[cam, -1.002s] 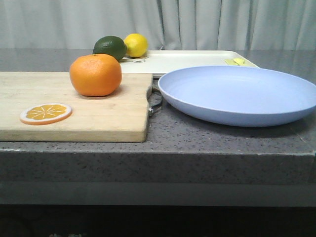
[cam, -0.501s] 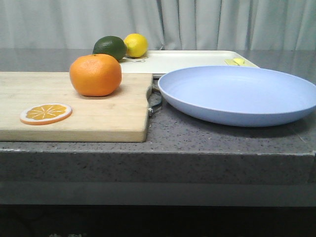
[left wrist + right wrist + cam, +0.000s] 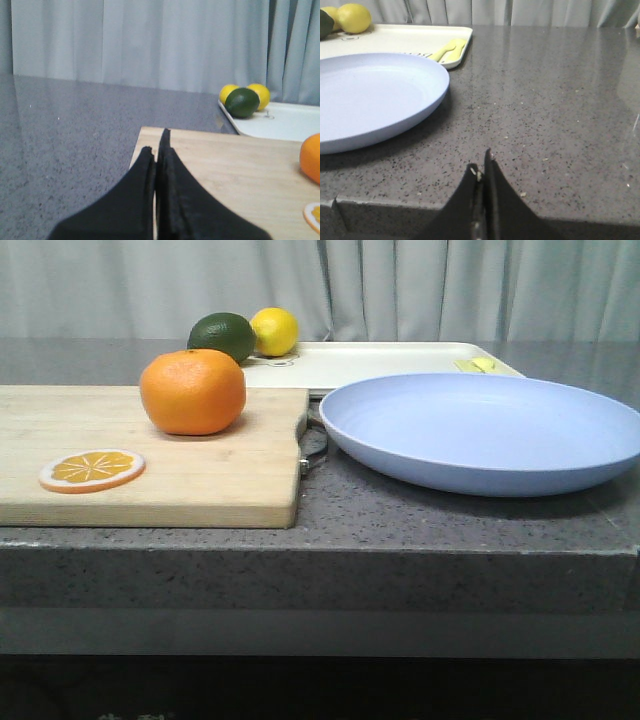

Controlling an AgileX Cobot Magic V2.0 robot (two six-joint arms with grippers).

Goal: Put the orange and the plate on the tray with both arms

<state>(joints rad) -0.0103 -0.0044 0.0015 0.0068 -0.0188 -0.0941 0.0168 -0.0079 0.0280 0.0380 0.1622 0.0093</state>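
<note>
Change since earlier front frames: nothing moved. Orange, plate, tray, board all sit where they were; neither of my arms shows in the front view.
Left end effector (image 3: 159, 145): fingers pressed together, holding nothing. It's low over the near edge of the cutting board (image 3: 235, 165), well apart from the orange.
Right end effector (image 3: 482, 167): fingers together too, nothing between them. It's over bare worktop (image 3: 550, 100), beside the plate, not touching it.
Orange (image 3: 193, 391): resting on the cutting board (image 3: 190, 460), toward its far side, near the end with the metal handle (image 3: 312, 445). Only its edge shows in my left wrist view (image 3: 310, 157).
Plate (image 3: 485, 430): flat on the worktop (image 3: 400, 515), just right of the board. Its rim comes close to the handle; I can't tell if they touch. Nothing on it. Also in my right wrist view (image 3: 375, 97).
Tray (image 3: 370, 362): behind the plate and board, on the worktop. The plate's far rim overlaps it in the front view; contact not clear.
On the tray: a lemon (image 3: 274, 331) and a dark green lime (image 3: 222, 337) at its left end, side by side; a small yellow-green item (image 3: 448, 50) near its right corner, too blurred to identify. Left wrist view shows a second yellow fruit (image 3: 227, 92) behind the lime.
Orange slice (image 3: 92, 469): flat on the board, near the front edge, well apart from the orange.
</note>
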